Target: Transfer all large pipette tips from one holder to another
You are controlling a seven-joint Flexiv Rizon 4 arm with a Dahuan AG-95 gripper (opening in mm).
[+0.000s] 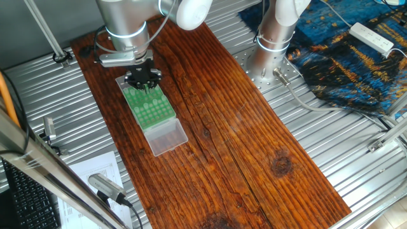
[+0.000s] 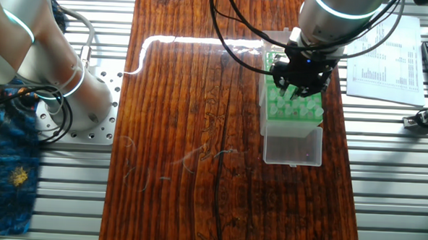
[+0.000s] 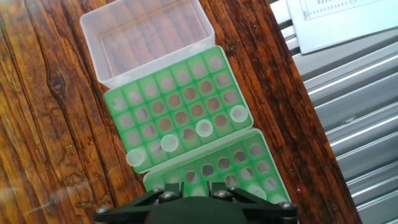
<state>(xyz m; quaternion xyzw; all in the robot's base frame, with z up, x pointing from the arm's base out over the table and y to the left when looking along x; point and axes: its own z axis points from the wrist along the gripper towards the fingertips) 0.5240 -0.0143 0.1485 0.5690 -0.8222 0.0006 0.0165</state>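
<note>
Claw aperture we cannot tell; we hover above the green racks to align with large pipette tips.

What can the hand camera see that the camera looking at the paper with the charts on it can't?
Only the hand view shows each hole in the green racks and four large pipette tips standing in the rack nearer the clear lid.

Only the other fixed view shows the lower part of the arm, the gripper over the racks, and the blue cloth.

Both show the racks, the lid, the wooden board and printed paper.
</note>
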